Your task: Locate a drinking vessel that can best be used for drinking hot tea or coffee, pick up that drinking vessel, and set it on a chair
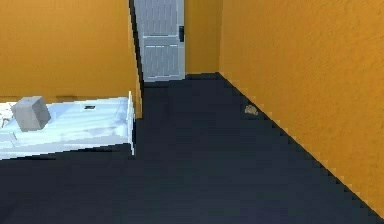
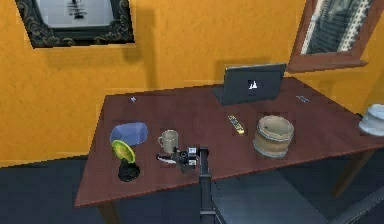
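Observation:
A beige mug stands upright on the brown wooden table, left of its middle. My arm, a dark bar, rises from the arm side view's bottom edge, and my gripper lies just in front of the mug, low over the tabletop. With the mug standing right behind the gripper, I cannot tell whether it holds anything. A dark grey shape like a chair seat sits at the table's near edge, right of the arm.
The table also carries a blue bowl, a green-yellow thing on a black base, a remote, a laptop and a round tan pot. The forward view has a white bed, a white door and dark floor.

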Robot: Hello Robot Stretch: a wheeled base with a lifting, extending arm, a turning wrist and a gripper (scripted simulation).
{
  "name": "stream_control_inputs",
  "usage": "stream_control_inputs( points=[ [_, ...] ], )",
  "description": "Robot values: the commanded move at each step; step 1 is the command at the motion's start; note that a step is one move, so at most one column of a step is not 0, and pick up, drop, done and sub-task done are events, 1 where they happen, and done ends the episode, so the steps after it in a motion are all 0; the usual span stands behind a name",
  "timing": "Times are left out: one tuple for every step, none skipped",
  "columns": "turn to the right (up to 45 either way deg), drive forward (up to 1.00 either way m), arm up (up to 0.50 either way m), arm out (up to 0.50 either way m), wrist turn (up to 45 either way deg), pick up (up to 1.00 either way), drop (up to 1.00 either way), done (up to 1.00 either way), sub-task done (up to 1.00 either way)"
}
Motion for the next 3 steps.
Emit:
stream_control_inputs(
  points=[
    [0.0, 0.00, 0.00, 0.00, 0.0, 1.00, 0.00, 0.00, 0.00],
    [0.0, 0.00, 0.10, 0.00, 0.0, 0.00, 0.00, 0.00, 0.00],
    [0.0, 0.00, 0.36, 0.00, 0.0, 0.00, 0.00, 0.00, 0.00]
  ],
)
